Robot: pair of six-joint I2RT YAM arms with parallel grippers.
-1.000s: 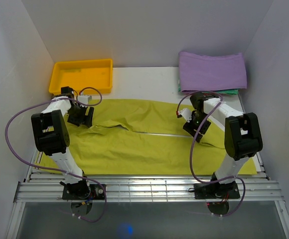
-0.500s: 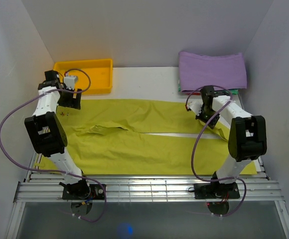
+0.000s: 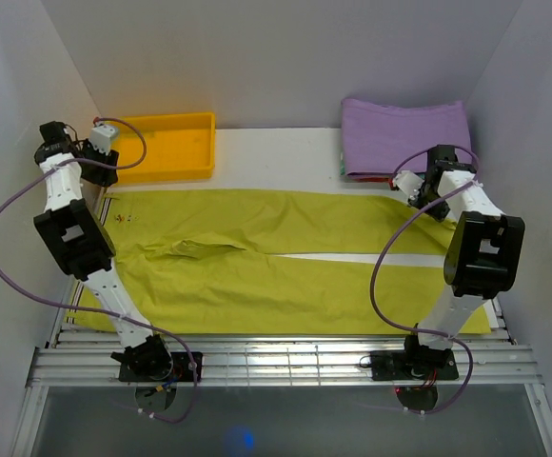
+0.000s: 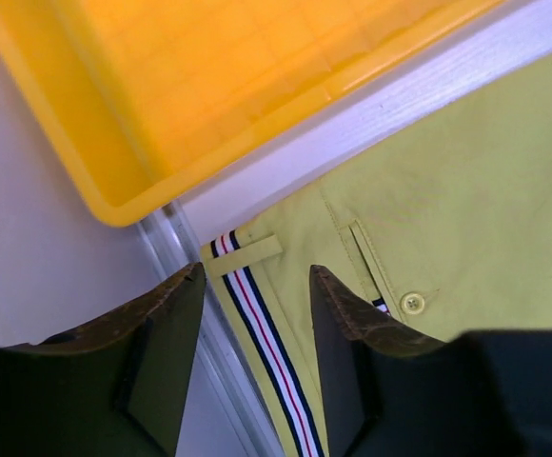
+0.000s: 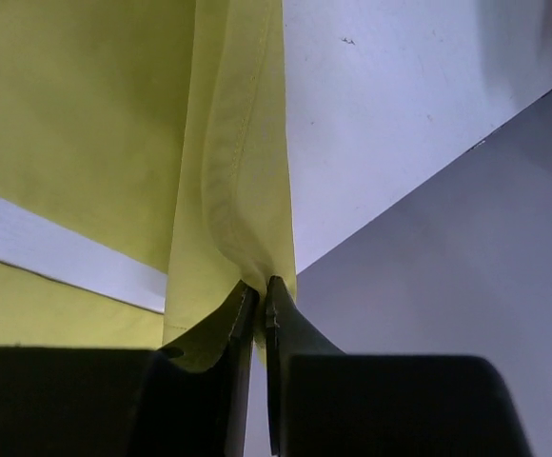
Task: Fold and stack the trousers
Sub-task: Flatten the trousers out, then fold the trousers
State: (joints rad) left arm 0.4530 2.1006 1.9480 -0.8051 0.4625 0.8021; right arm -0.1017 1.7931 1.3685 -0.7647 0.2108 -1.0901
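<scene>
You only get a corner of the yellow tray [image 4: 62, 124] on the left wrist cam, and the trousers' [image 4: 466, 190] waistband stripe runs off the bottom edge.

The trousers [image 3: 257, 214] are matt cloth, the yellow tray [image 3: 162, 143] glossy plastic.

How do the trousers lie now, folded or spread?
Spread: the trousers lie full length across the table, both legs side by side, unfolded.

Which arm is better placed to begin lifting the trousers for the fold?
Right. The right gripper is shut on the trousers at a leg hem; the left gripper hangs open over the waistband, not yet closed on it.
</scene>
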